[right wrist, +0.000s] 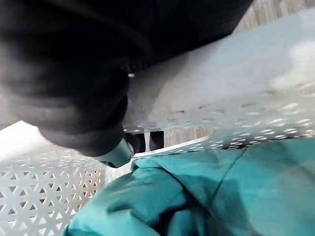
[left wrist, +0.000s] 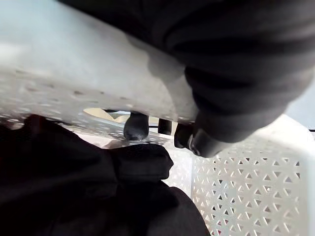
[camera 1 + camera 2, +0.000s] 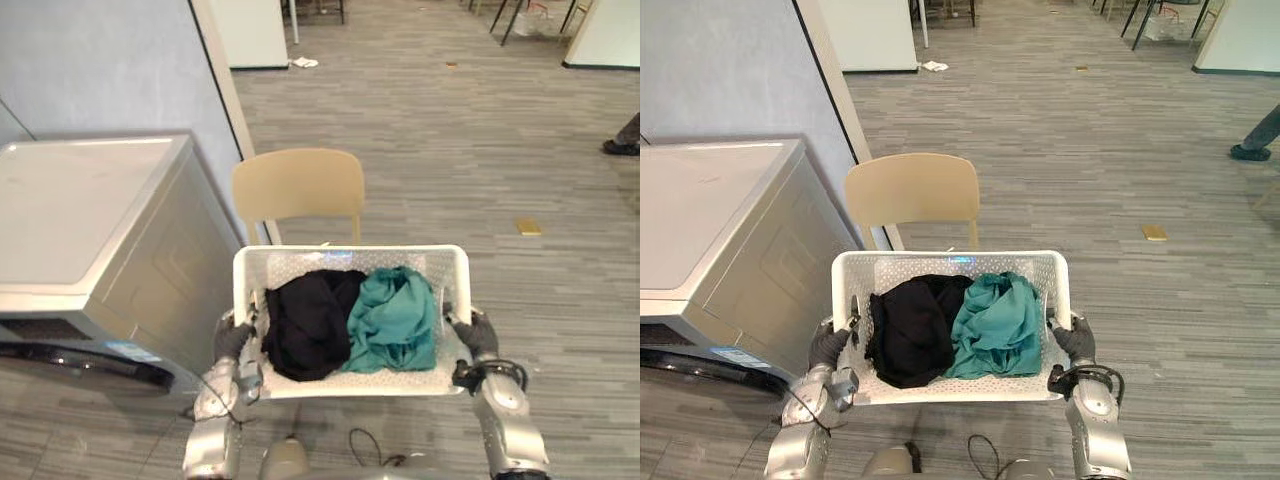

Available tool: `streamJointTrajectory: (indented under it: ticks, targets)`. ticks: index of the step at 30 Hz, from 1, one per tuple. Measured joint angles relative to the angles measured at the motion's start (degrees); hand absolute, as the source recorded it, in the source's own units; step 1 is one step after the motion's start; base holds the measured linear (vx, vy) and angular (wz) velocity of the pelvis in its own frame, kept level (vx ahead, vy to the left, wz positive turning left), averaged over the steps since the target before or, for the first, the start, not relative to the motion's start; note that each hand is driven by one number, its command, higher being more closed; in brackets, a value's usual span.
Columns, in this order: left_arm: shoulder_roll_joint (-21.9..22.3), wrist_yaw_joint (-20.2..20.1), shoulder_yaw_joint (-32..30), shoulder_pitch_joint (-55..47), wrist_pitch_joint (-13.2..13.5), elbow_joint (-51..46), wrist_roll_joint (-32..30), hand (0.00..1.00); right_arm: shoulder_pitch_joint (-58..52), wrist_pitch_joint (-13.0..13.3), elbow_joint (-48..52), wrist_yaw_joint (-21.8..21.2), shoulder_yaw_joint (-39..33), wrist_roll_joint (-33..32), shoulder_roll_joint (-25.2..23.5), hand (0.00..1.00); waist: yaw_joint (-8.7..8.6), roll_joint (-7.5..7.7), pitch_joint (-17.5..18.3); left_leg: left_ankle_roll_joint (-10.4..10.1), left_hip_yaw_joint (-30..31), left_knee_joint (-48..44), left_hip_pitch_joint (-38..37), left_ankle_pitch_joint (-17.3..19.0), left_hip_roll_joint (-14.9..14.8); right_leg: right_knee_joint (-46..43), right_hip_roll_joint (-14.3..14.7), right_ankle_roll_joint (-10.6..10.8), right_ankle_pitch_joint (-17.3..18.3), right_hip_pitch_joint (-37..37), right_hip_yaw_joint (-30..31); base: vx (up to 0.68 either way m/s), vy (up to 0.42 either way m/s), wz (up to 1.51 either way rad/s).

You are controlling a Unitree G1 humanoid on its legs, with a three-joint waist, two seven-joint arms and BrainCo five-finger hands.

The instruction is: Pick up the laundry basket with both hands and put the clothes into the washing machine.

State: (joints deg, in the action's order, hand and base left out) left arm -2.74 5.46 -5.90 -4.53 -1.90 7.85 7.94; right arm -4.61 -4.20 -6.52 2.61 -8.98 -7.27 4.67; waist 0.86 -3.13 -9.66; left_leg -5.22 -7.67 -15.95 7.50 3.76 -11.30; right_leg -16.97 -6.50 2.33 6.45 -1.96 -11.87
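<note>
I have the laundry basket (image 3: 350,256) between left hand (image 3: 233,341) and right hand (image 3: 480,335), fingers (image 2: 136,127) hooked through its side handle slots. It is in front of the chair (image 3: 298,185), washing machine (image 3: 90,215) to the left. I judge it stiff and light; the clothes (image 3: 392,318) are soft and may slide when tipped.

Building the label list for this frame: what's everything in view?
laundry basket: 1, white, held near side of chair
black garment: 1, black, basket's left half
teal garment: 1, teal, basket's right half
chair: 1, tan, beyond basket
washing machine: 1, silver-grey, left
flat item: 1, yellow, floor right
scrap: 1, white, far floor
shoe: 1, dark, right edge, a person's
left hand: 1, curled on basket's left handle
right hand: 1, curled on right handle
</note>
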Motion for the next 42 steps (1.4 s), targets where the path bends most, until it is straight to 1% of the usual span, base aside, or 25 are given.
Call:
streamJointTrajectory:
  ticks: [1,2,3,4,5,7,8,9,10,11,12,14,16,17,22,25,26,29,30,31,33,35,36,39,42]
  targets:
    - [-0.8,0.2,0.3,1.6,0.0,0.7,0.3,1.00,1.3,0.0,-0.8,0.3,0.0,-0.1,0.2,1.00,0.08,0.47,-0.6,0.5,-0.2,0.3,0.8,-0.4,0.6,0.1,-0.4,0.3,-0.2,-0.9,0.5,0.02,0.164,-0.06]
    - [-2.3,1.0,0.8,5.0,0.1,2.5,0.8,1.00,4.8,0.0,-2.7,0.8,0.0,-0.6,0.6,1.00,0.18,0.80,-2.0,1.0,-0.4,0.4,2.4,-0.8,1.4,0.4,-0.9,1.0,-0.6,-2.6,1.3,-0.03,0.153,-0.06]
    - [-3.5,1.3,0.8,8.3,0.1,4.5,1.8,1.00,8.0,-0.1,-4.5,1.2,0.0,-1.2,1.3,1.00,0.11,0.80,-3.1,1.5,-0.6,0.4,4.6,-1.3,1.9,0.4,-1.5,1.6,-1.0,-4.8,1.6,-0.05,0.112,-0.06]
    - [-4.1,1.6,0.9,10.0,0.2,5.4,2.4,1.00,9.6,-0.1,-5.3,1.2,0.2,-1.5,1.8,1.00,0.13,0.77,-3.9,1.7,-0.6,0.5,5.4,-1.6,2.2,0.4,-1.7,1.9,-1.2,-5.7,1.8,-0.09,0.128,-0.04]
    - [-5.7,2.2,1.4,13.5,0.5,7.1,3.5,1.00,12.9,-0.2,-6.9,1.3,0.8,-2.4,3.4,1.00,0.24,0.68,-5.7,1.8,-0.8,0.9,6.9,-2.2,2.4,0.3,-1.7,2.1,-1.7,-7.5,2.5,-0.10,0.088,-0.11]
    - [-8.6,2.2,2.1,18.3,0.8,9.7,5.6,1.00,17.9,-0.6,-9.0,1.6,1.3,-3.7,5.1,1.00,0.43,1.02,-7.9,1.8,-1.2,2.0,8.8,-3.4,2.3,0.2,-1.7,2.1,-2.3,-10.3,2.8,-0.11,0.038,-0.15]
    - [-11.0,2.3,3.3,22.1,0.9,11.7,7.4,1.00,21.6,-0.9,-10.6,2.0,1.9,-4.8,7.0,1.00,0.52,1.04,-9.7,1.7,-1.2,2.8,9.8,-4.4,2.3,0.0,-1.5,1.9,-3.3,-11.8,2.9,-0.09,0.000,-0.10]
    - [-12.1,2.2,4.0,24.2,0.9,12.7,7.9,1.00,23.3,-1.0,-11.1,2.2,2.1,-5.3,8.0,1.00,0.57,1.19,-10.4,1.8,-1.3,3.4,10.2,-5.0,2.2,0.0,-1.5,1.9,-3.4,-12.6,3.1,-0.10,-0.002,-0.12]
    - [-14.0,2.2,5.2,28.5,0.9,14.5,9.3,1.00,27.0,-1.0,-12.4,2.2,2.5,-6.4,10.1,1.00,0.71,1.41,-11.9,1.7,-1.9,4.3,11.1,-5.9,2.2,-0.3,-1.3,1.7,-4.2,-14.2,3.3,-0.11,0.010,-0.18]
    - [-15.8,2.2,6.6,33.3,0.9,16.4,10.6,1.00,30.2,-1.0,-13.0,2.6,2.5,-7.9,12.1,1.00,1.25,1.58,-13.2,1.7,-2.2,4.7,11.8,-6.6,2.2,-0.8,-1.1,1.7,-4.7,-15.6,3.8,-0.10,0.007,-0.21]
    - [-16.5,2.2,7.2,35.6,1.0,17.3,10.9,1.00,31.6,-1.0,-13.0,2.7,2.5,-8.1,13.1,1.00,1.54,1.71,-13.6,1.8,-2.3,5.0,12.2,-6.8,2.1,-1.2,-1.1,1.7,-4.7,-16.5,4.0,-0.11,0.000,-0.17]
    - [-19.3,2.1,9.2,44.0,1.2,19.2,12.3,1.00,36.7,-1.0,-12.9,3.5,2.6,-10.8,16.3,1.00,1.54,2.03,-14.3,1.6,-2.7,5.1,14.8,-7.6,1.7,-2.3,-1.4,1.6,-4.8,-19.6,4.1,-0.08,-0.049,-0.07]
    - [-21.3,2.1,10.4,48.9,1.7,20.4,12.9,1.00,39.2,-0.9,-12.5,4.0,2.6,-12.8,17.7,1.00,1.60,2.35,-14.8,1.6,-3.0,5.1,16.1,-7.7,1.4,-3.0,-1.4,1.6,-4.8,-21.3,4.0,-0.04,-0.068,-0.05]
    - [-21.8,2.0,10.4,51.4,2.3,21.2,12.9,1.00,40.4,-0.9,-12.3,4.1,2.8,-13.6,18.7,1.00,1.61,2.50,-15.0,1.5,-3.2,5.0,16.8,-7.8,1.2,-3.1,-1.4,1.6,-4.8,-21.9,3.9,-0.01,-0.049,-0.04]
    - [-23.0,0.1,10.5,57.0,2.6,25.3,13.0,1.00,43.2,-0.8,-12.3,4.7,4.6,-15.5,21.5,1.00,1.65,2.76,-15.6,1.5,-4.3,3.7,19.5,-7.7,0.1,-3.1,-1.1,1.4,-5.0,-23.4,2.7,0.03,-0.034,0.02]
    - [-25.1,-1.7,10.5,58.0,2.3,26.5,12.9,1.00,44.2,-0.8,-12.2,4.4,7.8,-16.4,24.2,1.00,2.73,3.15,-18.0,1.5,-6.1,2.5,19.9,-7.7,-1.1,-3.3,-0.4,1.4,-5.0,-23.5,2.6,0.04,-0.040,-0.04]
    - [-25.8,-2.5,10.5,57.9,2.3,26.5,12.9,1.00,44.2,-0.9,-12.1,3.6,9.3,-16.9,25.7,1.00,3.24,3.17,-18.8,1.4,-6.8,1.8,20.1,-7.7,-1.6,-3.7,-0.3,1.4,-5.0,-23.6,2.6,0.03,-0.044,-0.03]
    - [-29.6,-5.2,10.5,56.8,2.3,26.2,12.6,1.00,43.5,-1.0,-9.7,1.0,12.4,-16.9,28.4,1.00,3.40,3.12,-19.5,1.4,-7.2,1.0,21.5,-7.7,-2.2,-4.0,0.1,1.4,-5.0,-24.6,2.3,0.03,-0.030,0.00]
    - [-30.0,-5.7,10.5,56.7,2.3,26.2,12.6,1.00,43.1,-1.0,-9.1,0.4,12.7,-16.9,29.0,1.00,3.48,3.11,-19.5,1.4,-7.3,1.0,21.6,-7.7,-2.3,-4.0,0.1,1.4,-5.0,-24.7,2.2,0.05,-0.020,0.02]
    - [-31.2,-7.0,10.6,56.6,2.4,26.1,11.4,1.00,42.4,-1.0,-8.4,-1.1,14.5,-16.9,31.4,1.00,3.81,3.11,-19.5,1.4,-7.6,0.9,21.7,-7.7,-2.5,-4.2,0.1,1.4,-5.0,-24.8,1.9,0.04,-0.019,0.02]
    - [-32.5,-8.2,10.9,56.7,2.5,26.0,10.1,1.00,42.3,-1.0,-8.3,-3.1,15.9,-16.9,33.2,1.00,4.30,3.11,-19.5,1.5,-8.1,0.7,21.8,-7.7,-2.7,-5.2,0.1,1.4,-4.9,-25.2,1.7,0.02,-0.010,0.00]
    - [-35.5,-9.2,12.9,57.0,3.0,26.4,8.2,1.00,42.3,-1.0,-8.4,-5.1,17.0,-16.9,34.2,1.00,4.69,3.11,-19.5,1.5,-8.3,-0.6,22.2,-7.7,-3.2,-6.6,0.1,1.7,-4.6,-25.6,1.3,0.00,-0.059,0.03]
    - [-36.2,-9.3,13.3,57.0,3.2,26.4,8.1,1.00,42.3,-1.0,-8.4,-5.4,17.5,-16.9,34.4,1.00,4.69,3.11,-19.5,1.5,-8.3,-0.7,22.2,-7.7,-3.3,-6.9,0.1,1.7,-4.6,-25.7,1.2,-0.01,-0.063,0.03]
    - [-37.6,-9.5,14.5,58.7,3.8,28.2,7.2,1.00,43.5,-1.0,-9.6,-6.5,19.2,-16.9,34.8,1.00,4.68,3.11,-19.5,1.5,-8.4,-0.7,23.1,-7.7,-3.7,-7.7,0.3,1.6,-4.6,-26.7,0.8,-0.03,-0.057,0.00]
    - [-37.9,-10.4,16.9,61.9,3.7,32.2,7.2,1.00,48.0,-1.0,-15.1,-6.9,21.7,-17.0,35.2,1.00,4.57,3.11,-19.5,1.5,-8.7,-0.5,25.2,-7.7,-3.7,-7.7,0.4,1.6,-4.6,-28.8,0.6,-0.06,-0.046,0.01]
